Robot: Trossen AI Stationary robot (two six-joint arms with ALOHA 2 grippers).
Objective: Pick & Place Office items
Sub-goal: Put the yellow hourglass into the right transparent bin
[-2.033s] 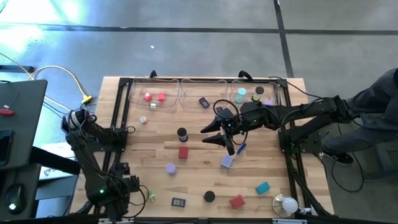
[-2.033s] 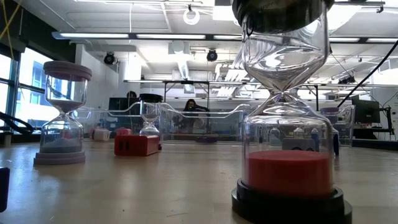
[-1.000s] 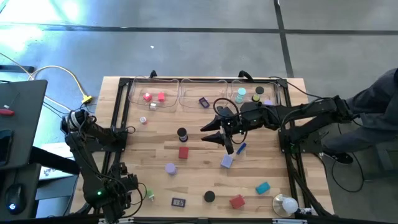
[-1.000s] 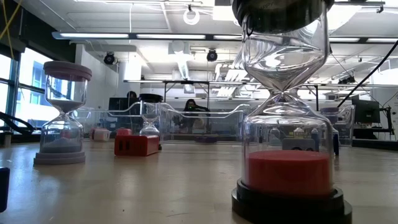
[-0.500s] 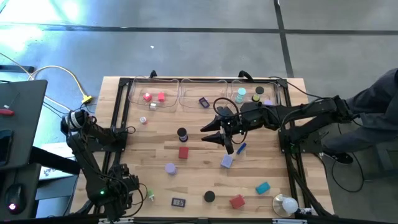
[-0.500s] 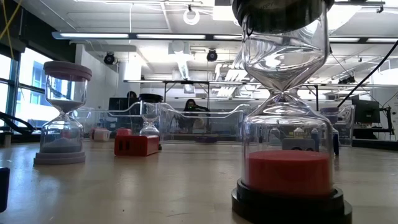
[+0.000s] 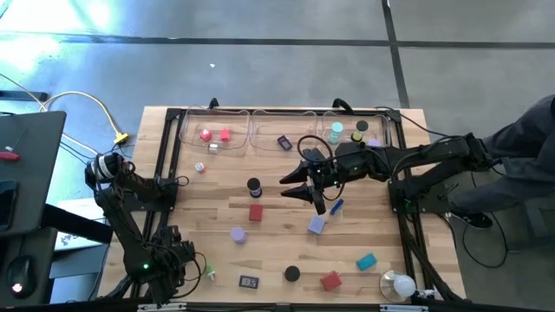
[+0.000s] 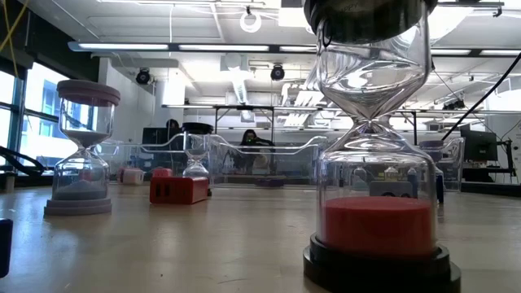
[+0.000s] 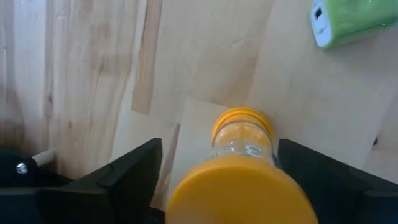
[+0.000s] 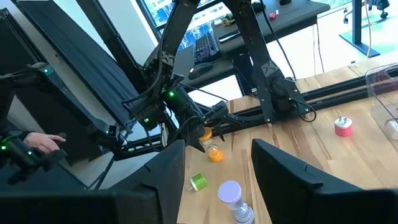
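A robotics lab or open workshop: a wooden table (image 7: 277,251) framed by black rails stands on a bare concrete floor (image 7: 260,69), ceiling strip lights (image 8: 163,46) and exposed ducts (image 8: 236,81) run overhead, and desks with a keyboard (image 10: 208,46) and monitors (image 8: 480,146) fill the room behind

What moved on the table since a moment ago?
Only the left gripper shifted a little at the near left corner, its fingers straddling an orange hourglass. The right gripper, hovering mid-table, and the scattered pieces stayed put.
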